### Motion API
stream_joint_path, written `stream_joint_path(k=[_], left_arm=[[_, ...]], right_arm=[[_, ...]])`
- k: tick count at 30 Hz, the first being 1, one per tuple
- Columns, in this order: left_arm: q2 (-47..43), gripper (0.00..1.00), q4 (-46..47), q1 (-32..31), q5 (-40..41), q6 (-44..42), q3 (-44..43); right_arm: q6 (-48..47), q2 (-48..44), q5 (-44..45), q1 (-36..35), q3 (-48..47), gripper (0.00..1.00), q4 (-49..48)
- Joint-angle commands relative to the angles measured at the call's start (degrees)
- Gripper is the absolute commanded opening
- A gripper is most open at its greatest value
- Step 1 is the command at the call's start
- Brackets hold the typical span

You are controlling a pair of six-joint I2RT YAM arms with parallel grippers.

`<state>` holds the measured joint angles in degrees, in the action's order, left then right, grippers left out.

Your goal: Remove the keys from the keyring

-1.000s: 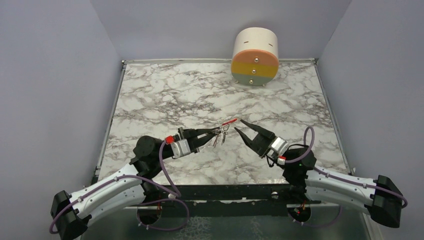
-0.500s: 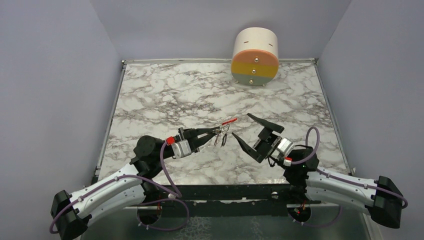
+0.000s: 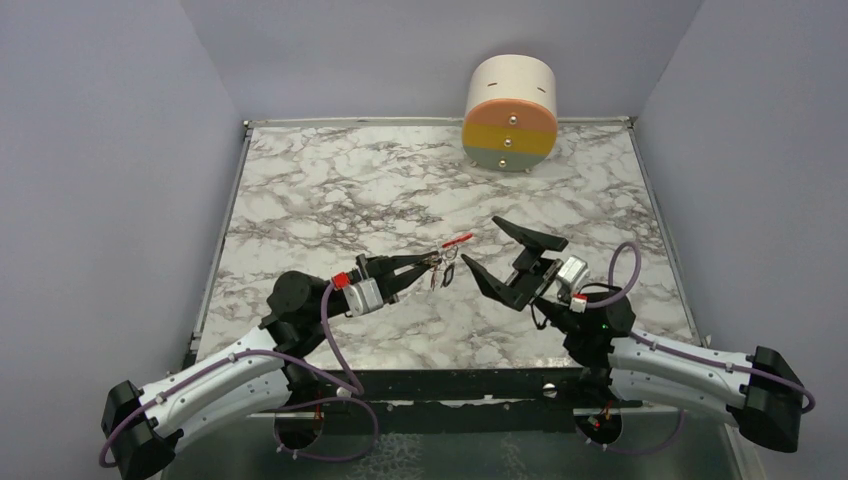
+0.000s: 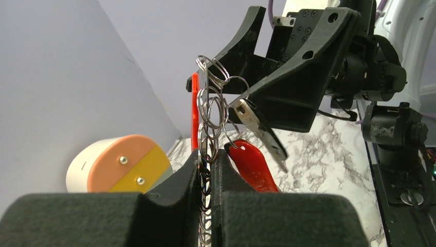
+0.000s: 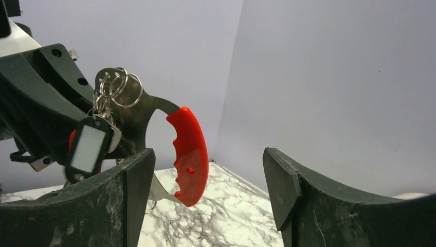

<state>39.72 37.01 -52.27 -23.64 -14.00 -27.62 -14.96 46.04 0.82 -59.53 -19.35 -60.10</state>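
1. While the left gripper [image 3: 432,262] hangs over the white-and-grey marbled tabletop [image 3: 330,190], its fingers are pressed together on the keyring [image 4: 213,103]. The keyring is a bunch of thin silver rings on a short link chain. The chain runs down between the two black pads [image 4: 180,180].
2. The red crescent-shaped clip [image 5: 188,154], with its flat metal backing, is joined to the rings. It sticks out past the left fingertips toward the right arm. The left wrist view shows it edge-on.
3. The keys [image 3: 440,277] dangle from the rings just below the left fingertips, off the table.
   - Left wrist view: a small red-headed key [image 4: 252,164] and a silver blade [image 4: 262,135], both just right of the fingers.
   - Right wrist view: a dark-framed key head [image 5: 88,149] under the rings.
   - Both keys are on the ring.
4. The right gripper [image 3: 483,243] has its fingers spread wide apart and grips nothing. Its mouth faces the clip, near it but not touching.
5. A cream cylinder with an orange, yellow and grey-green striped face [image 3: 510,100] sits at the far edge of the table, well apart from both arms.
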Motion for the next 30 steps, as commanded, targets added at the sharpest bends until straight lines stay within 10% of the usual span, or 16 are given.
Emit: stream_joint_path(k=[1,13,19,30], left_arm=[[-1.30,0.00,1.11,-0.27,2.25,-1.18,-1.22],[-2.19,0.00,0.31,-0.24,3.86,-2.16,-1.35],[-1.24,0.00,0.24,-0.27,4.50,-2.32,-1.69],[-0.80,0.00,0.08,-0.24,10.91,-2.90,-1.33]], right_arm=[[0.43,-1.28,1.39,0.04,0.32,0.76,-1.24],[-6.48,-9.14,0.06,0.03,3.18,0.59,1.41],[-7.74,-5.14,-10.81,0.04,-7.10,0.16,19.51],[-9.66,-7.35,-19.07,0.07,-10.71,0.02,25.24]])
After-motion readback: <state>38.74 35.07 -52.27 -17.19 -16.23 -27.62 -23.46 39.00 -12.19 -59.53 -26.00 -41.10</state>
